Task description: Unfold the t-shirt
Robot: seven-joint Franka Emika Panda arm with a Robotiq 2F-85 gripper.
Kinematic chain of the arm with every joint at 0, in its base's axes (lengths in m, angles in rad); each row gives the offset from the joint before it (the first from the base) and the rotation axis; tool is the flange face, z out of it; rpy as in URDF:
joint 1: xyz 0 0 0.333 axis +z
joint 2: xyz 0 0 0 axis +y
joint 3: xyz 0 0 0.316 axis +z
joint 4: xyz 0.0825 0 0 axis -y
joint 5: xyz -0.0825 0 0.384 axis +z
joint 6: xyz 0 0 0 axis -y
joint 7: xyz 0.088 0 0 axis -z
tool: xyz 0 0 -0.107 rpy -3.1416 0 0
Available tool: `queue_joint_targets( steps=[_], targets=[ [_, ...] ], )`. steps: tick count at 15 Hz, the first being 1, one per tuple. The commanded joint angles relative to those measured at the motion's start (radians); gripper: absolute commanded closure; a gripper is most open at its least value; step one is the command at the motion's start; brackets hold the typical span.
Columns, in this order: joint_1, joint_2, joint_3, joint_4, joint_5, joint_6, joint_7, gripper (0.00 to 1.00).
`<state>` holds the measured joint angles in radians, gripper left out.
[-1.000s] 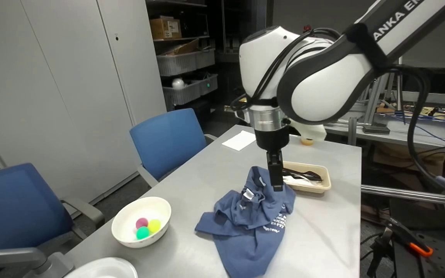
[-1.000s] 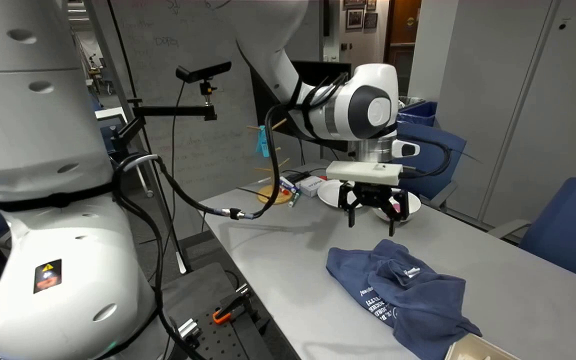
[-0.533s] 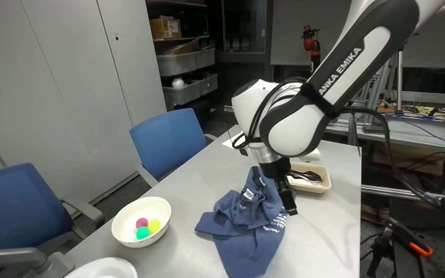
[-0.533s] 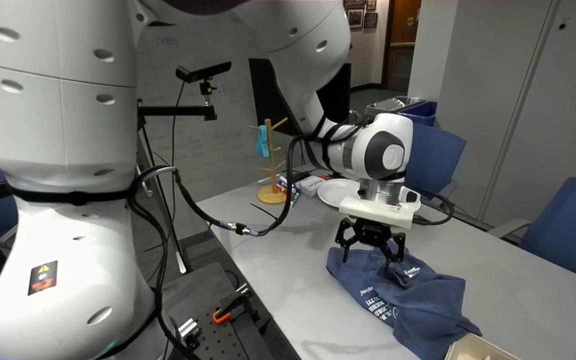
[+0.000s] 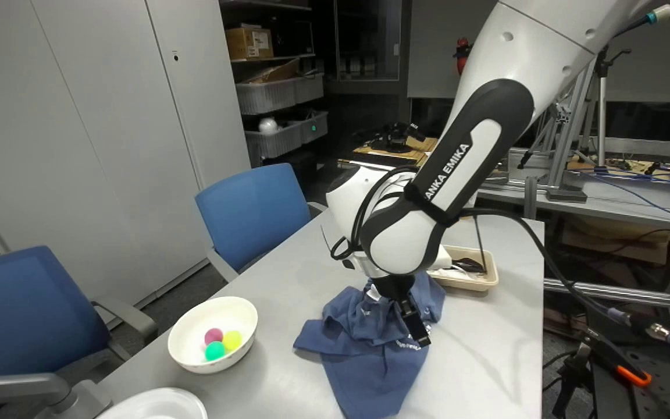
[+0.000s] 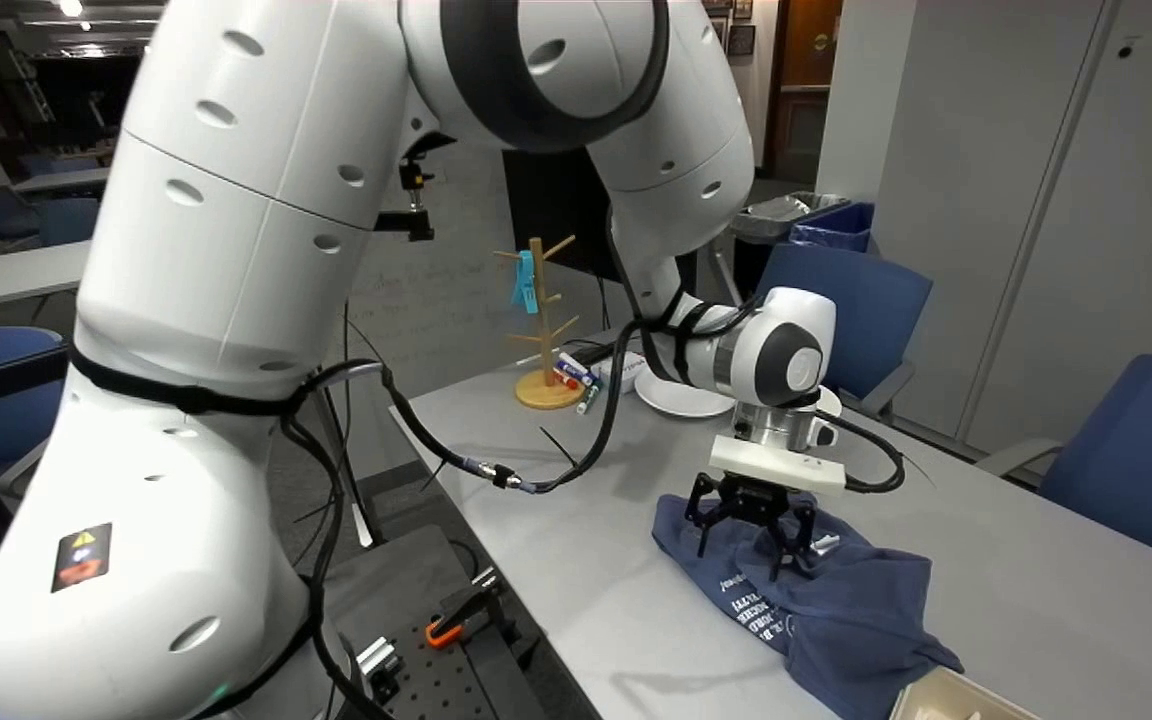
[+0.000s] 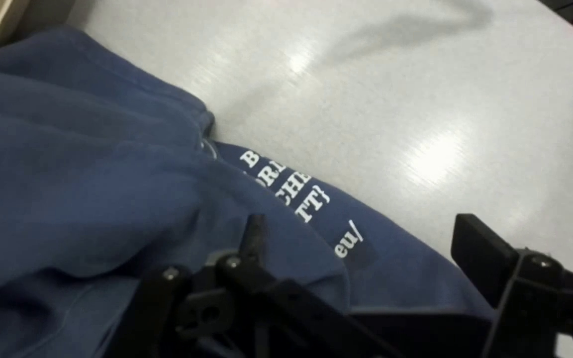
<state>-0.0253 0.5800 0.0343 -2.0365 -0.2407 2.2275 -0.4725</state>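
I'm hanging my claw over the rumpled blue t-shirt, fingers standing apart; it's lying bunched on the table, white lettering partly showing.

The table is grey, and in the wrist view it reflects the light in bright patches. Blue chairs stand along the table in both exterior views, and behind them rise tall pale doors. In an exterior view, the shelves in the dark corner carry a cardboard box and plastic tubs; at the right side there is a workbench. The floor under the chairs is dark. In an exterior view there are also a whiteboard, two waste bins, a brown door, framed pictures and, farther off, a second table and small ceiling lights.
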Motion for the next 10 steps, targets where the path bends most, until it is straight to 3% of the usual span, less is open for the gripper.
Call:
queue_joint_targets(
  steps=[1,10],
  targets=[
    [0.015,0.077,0.007,0.091,-0.055,0.010,-0.009,0.07],
    [0.043,0.152,-0.037,0.151,-0.196,0.177,0.057,0.11]
  ],
)
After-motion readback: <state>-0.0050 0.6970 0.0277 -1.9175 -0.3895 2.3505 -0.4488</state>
